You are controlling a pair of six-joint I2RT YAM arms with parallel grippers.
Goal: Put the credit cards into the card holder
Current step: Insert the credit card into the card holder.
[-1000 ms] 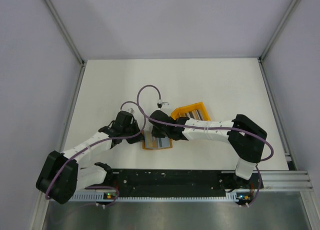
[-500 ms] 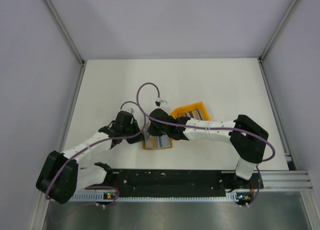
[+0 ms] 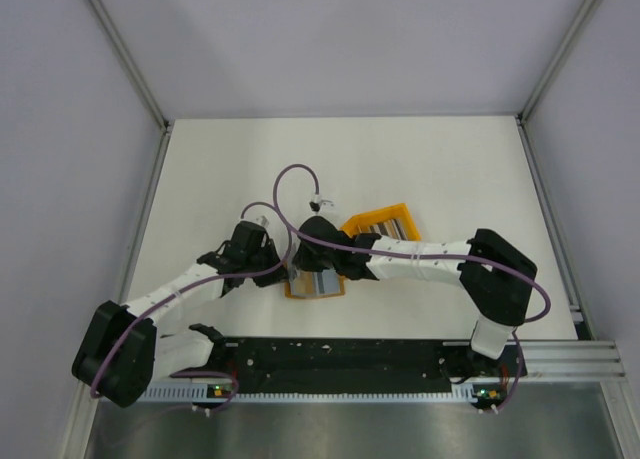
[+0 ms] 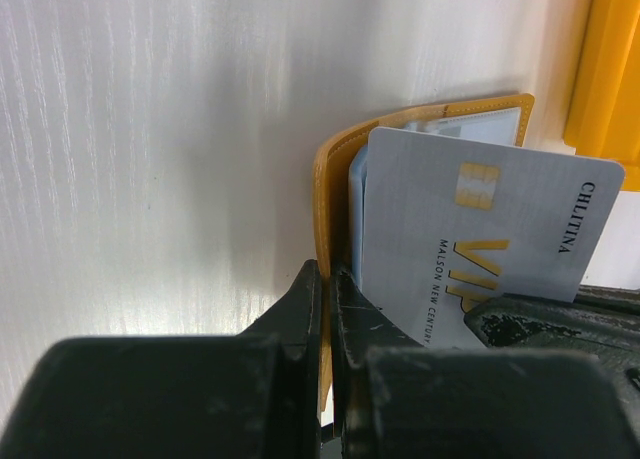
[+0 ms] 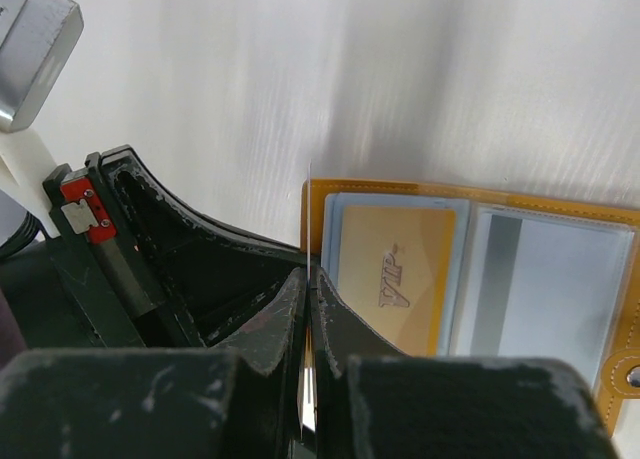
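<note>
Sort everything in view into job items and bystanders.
Job:
card holder, pinched by left gripper
grey credit card, in right gripper
gold card, already pocketed

Lying about:
orange bin

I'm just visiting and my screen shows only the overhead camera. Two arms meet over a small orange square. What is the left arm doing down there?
Observer: Its wrist camera shows the left tool shut on one cover of the card holder.
Operator: And the other arm?
Observer: The right tool pinches a pale card with a gold chip. The card's edge is at the holder's pockets.
Operator: Is any card inside already?
Observer: Yes. The right wrist camera shows a gold card tucked in one pocket.
</note>
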